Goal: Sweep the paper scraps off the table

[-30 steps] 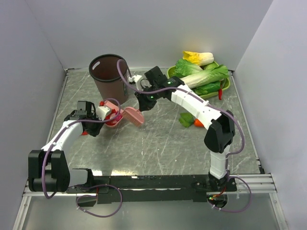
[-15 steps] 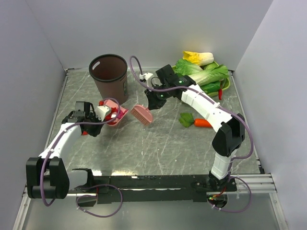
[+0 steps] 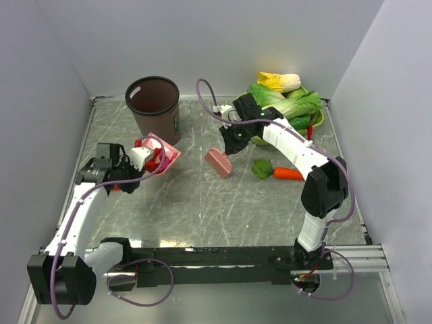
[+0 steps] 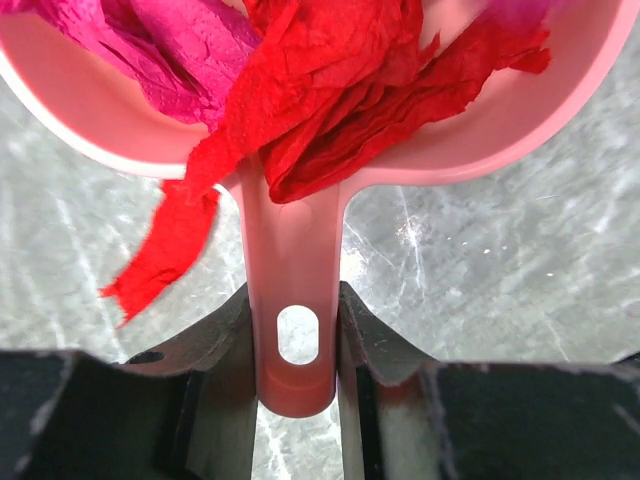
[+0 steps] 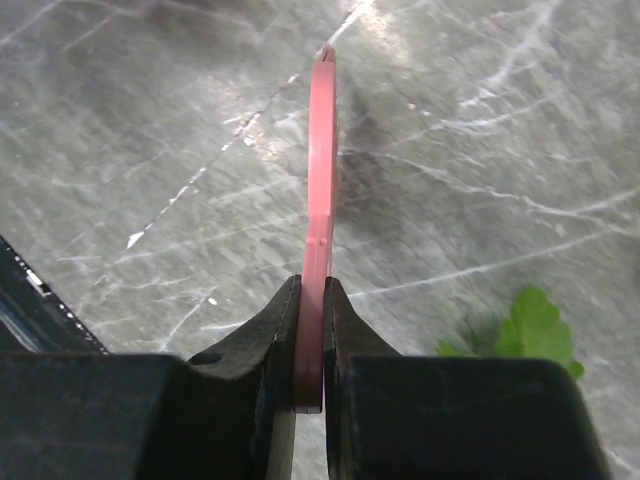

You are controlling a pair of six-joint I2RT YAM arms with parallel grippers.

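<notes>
My left gripper (image 3: 135,159) is shut on the handle of the pink dustpan (image 3: 165,150), held above the grey marble table (image 3: 202,202) near the brown bin. Red and magenta paper scraps (image 3: 154,159) fill the pan. In the left wrist view the scraps (image 4: 330,90) pile in the dustpan (image 4: 80,110) and one red strip (image 4: 165,245) hangs over its rim; my gripper (image 4: 292,340) clamps the handle. My right gripper (image 3: 233,143) is shut on the pink brush (image 3: 219,162), held over the table's middle. The right wrist view shows the brush (image 5: 320,170) edge-on between my shut fingers (image 5: 312,340).
A brown bin (image 3: 154,106) stands at the back left. A green tray of leafy vegetables (image 3: 287,108) sits at the back right with a small red chili (image 3: 310,129). An orange carrot (image 3: 289,173) and a green leaf (image 3: 262,167) lie right of the brush; the leaf (image 5: 530,330) shows in the right wrist view.
My right gripper has carried the brush to the right, away from the dustpan. My left gripper has risen and tilted the dustpan up with the scraps in it.
</notes>
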